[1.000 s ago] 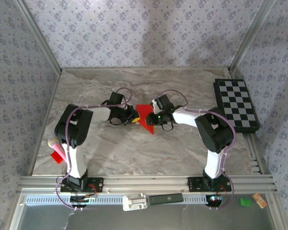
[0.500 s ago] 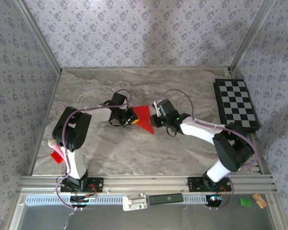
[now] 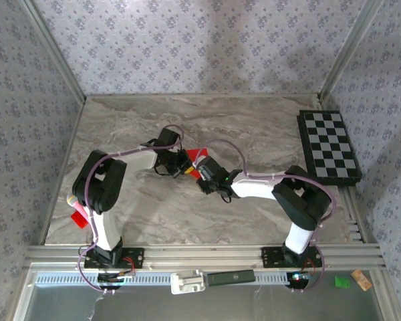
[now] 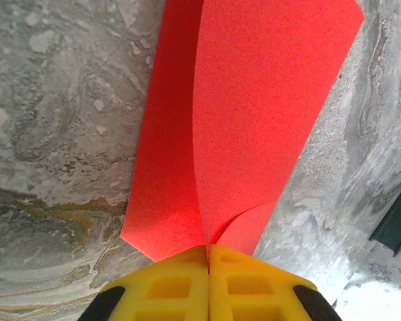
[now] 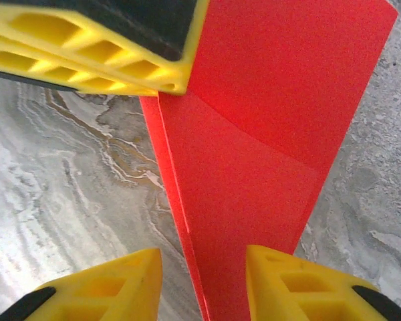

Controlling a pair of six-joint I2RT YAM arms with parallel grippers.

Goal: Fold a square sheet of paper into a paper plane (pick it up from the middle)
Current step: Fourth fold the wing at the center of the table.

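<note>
**A:** Start at the left of the overhead view. What lies there?

**B:** A small red paper scrap (image 3: pixel 79 219) on the grey marbled tabletop (image 3: pixel 134 120). It lies beside the left arm's base column, well apart from the work.

**A:** And the left gripper?

**B:** From above, the left gripper (image 3: pixel 182 167) sits near the table's middle. It is at the left edge of the thin, bright red sheet of paper (image 3: pixel 199 154), and a small red corner peeks out between the two wrists. The left wrist camera makes the grip plain. Its yellow ribbed fingers (image 4: pixel 167 287) are pressed flat together, with the paper's near edge nipped in the seam.

**A:** How does the sheet lie?

**B:** It is flat on the marble and folded. One layer overlaps another along a long crease, and the upper flap curls slightly where it is pinched.

**A:** What does the right wrist camera add?

**B:** It adds the other end of the sheet. The right gripper (image 5: pixel 204 287) has its yellow fingers (image 5: pixel 100 284) standing apart, gripping nothing, with the sheet's narrow end running between them. The finger on the left is over bare marble. The other sits at the paper's edge, and I cannot tell whether it touches. A slanting crease crosses the sheet, and the left gripper's finger shows at the top left corner.

**A:** And the far right?

**B:** Overhead, a black-and-white chequered board (image 3: pixel 329 147) lies at the table's right edge, well apart from the paper.
</note>
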